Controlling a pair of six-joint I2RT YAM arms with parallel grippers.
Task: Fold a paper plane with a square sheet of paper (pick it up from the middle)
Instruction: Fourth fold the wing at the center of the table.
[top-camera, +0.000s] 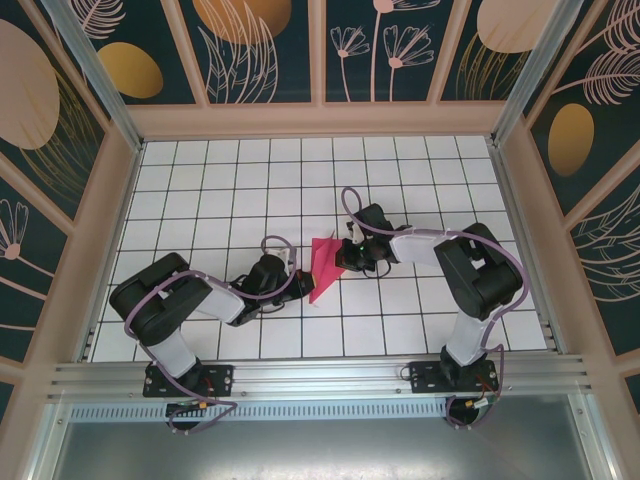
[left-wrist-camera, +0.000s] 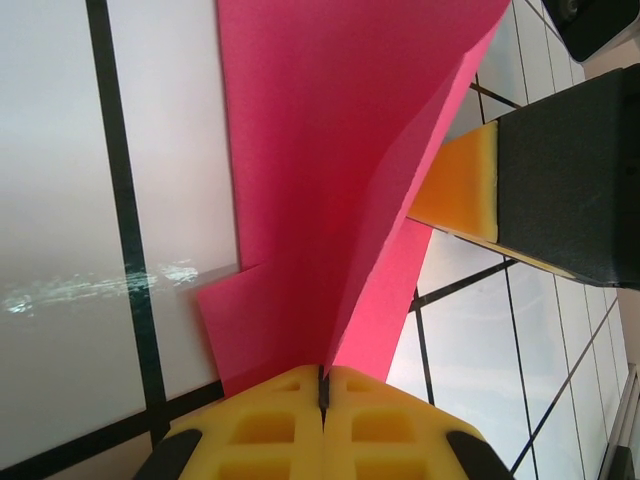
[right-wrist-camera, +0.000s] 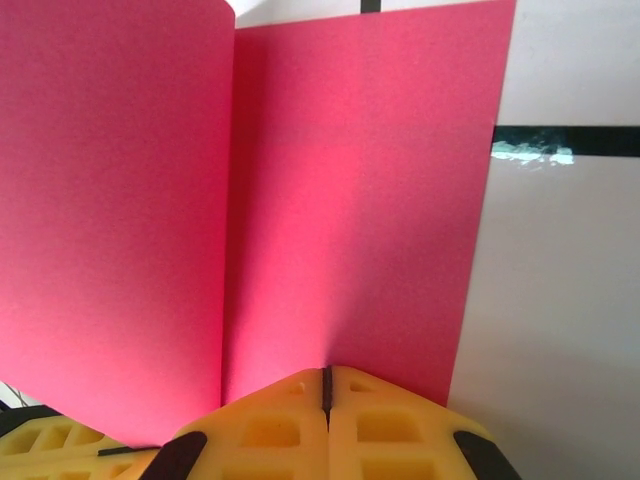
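Between the arms, the creased magenta paper (top-camera: 325, 270) stands partly folded, pinched by both pairs of jaws.

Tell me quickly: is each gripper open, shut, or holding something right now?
Left gripper: shut, fingers pinching the folded pink paper.
Right gripper: shut, pinching the same pink paper.

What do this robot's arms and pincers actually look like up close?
The left arm and right arm are chunky black joints linked by white tubes, on black bases. A lilac cable loops along each. The left pincer and right pincer each have two yellow fingers with square hollows moulded in.
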